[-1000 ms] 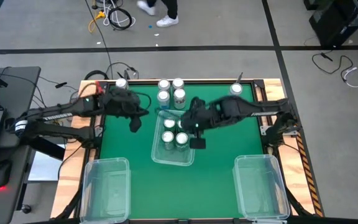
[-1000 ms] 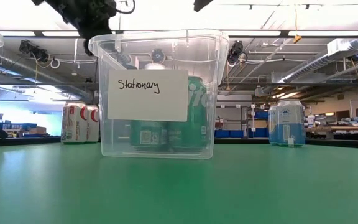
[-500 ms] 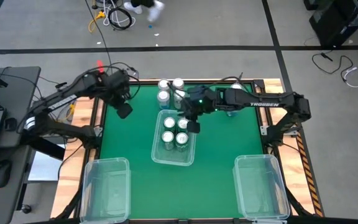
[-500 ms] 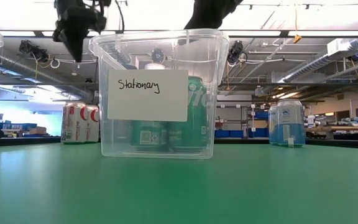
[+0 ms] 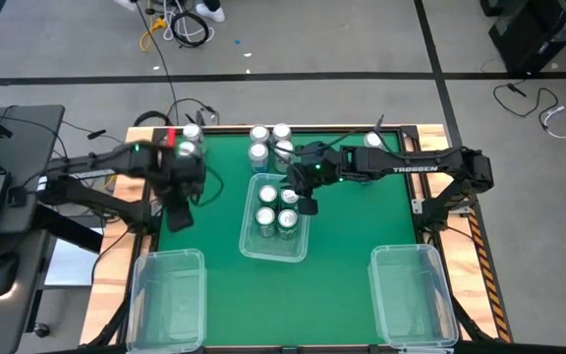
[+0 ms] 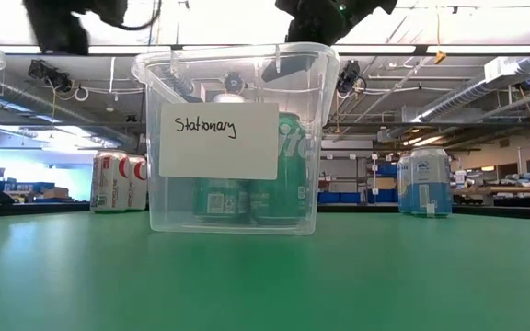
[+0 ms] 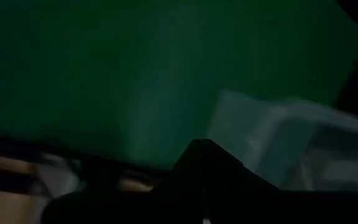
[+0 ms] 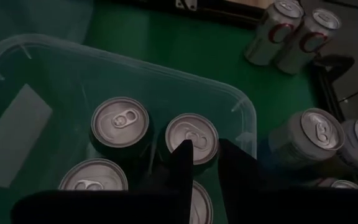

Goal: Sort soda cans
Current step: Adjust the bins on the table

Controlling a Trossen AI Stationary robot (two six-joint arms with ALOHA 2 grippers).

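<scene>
Cans [image 5: 275, 208] sit four deep in the middle bin [image 5: 254, 243], right gripper [image 8: 202, 163] empty and slightly spread above them, probably fetching another next.

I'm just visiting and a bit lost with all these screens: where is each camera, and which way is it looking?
High view: above the table, looking straight down; both arms show, and the middle bin.
Low view: at table height, looking level at that bin's label; arms enter from above.
Left wrist view: on the left arm, facing green table; dark fingers below.
Right wrist view: on the right arm, looking into the bin at the cans.
Shared: the middle bin, in high, low and right wrist views.
</scene>
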